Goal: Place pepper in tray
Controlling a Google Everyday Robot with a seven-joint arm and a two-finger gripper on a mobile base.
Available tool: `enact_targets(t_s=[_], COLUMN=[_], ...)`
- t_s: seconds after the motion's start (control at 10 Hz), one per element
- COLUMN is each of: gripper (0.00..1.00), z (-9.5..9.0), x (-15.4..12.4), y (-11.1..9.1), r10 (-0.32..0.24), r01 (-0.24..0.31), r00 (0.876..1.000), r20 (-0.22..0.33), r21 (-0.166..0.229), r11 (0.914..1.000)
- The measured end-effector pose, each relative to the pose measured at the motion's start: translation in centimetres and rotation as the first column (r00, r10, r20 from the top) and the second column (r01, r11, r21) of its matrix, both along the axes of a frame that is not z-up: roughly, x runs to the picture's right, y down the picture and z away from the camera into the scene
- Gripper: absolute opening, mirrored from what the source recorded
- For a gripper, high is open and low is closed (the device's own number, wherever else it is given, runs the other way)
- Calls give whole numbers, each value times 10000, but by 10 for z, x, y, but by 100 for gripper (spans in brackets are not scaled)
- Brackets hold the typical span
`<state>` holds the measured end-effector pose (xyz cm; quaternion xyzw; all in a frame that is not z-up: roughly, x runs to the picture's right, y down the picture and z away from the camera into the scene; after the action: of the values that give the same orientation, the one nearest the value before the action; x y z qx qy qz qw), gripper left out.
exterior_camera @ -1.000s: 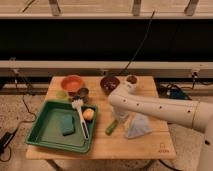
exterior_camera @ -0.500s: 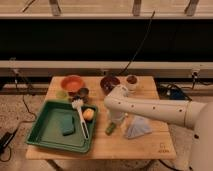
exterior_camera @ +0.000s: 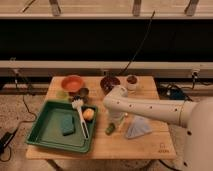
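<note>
The pepper [exterior_camera: 109, 129] is a slim dark green piece lying on the wooden table [exterior_camera: 150, 145], just right of the tray's right rim. The tray [exterior_camera: 47, 116] is a large green rectangle on the table's left half. It holds a green sponge [exterior_camera: 68, 126], a white brush [exterior_camera: 80, 119] and a small orange-yellow fruit [exterior_camera: 88, 114]. My gripper [exterior_camera: 114, 121] hangs from the white arm [exterior_camera: 150, 108] and points down right over the pepper, at or just above its upper end. The arm hides part of the pepper.
An orange bowl [exterior_camera: 73, 82], a dark red bowl [exterior_camera: 109, 83] and a small white cup [exterior_camera: 132, 80] stand along the back. A crumpled pale cloth [exterior_camera: 138, 128] lies right of the gripper. A small green item [exterior_camera: 61, 94] and a dark round item [exterior_camera: 82, 92] sit behind the tray.
The arm has swung a little left and the gripper has come down over the pepper. The pepper and the tray's contents have not moved.
</note>
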<state>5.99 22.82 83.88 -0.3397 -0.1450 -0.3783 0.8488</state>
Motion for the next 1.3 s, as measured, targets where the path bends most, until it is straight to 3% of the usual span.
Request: enact_targets(t_s=[0.2,0.4,0.6,0.7,1.0,1.1,1.3], gripper=[5,0,0,0,0,0,0], z=[0,-9,-35,-65,-126,-137,-139], x=[1,-7,-16,-28,-58,-72,-101], y=[1,-1,-4,-7,-3,-1,1], r10=[43,63,23,-52,-479,-727,-1043], r01=[-43,-66,-39,13,352,572,875], r00=[10000,9996,9983,9961,9864,9815,9736], r20=[9,272,577,885,1573,1771,2031], r21=[-6,121,285,436,829,912,903], r11=[10000,9999,9996,9990,9959,9942,9921])
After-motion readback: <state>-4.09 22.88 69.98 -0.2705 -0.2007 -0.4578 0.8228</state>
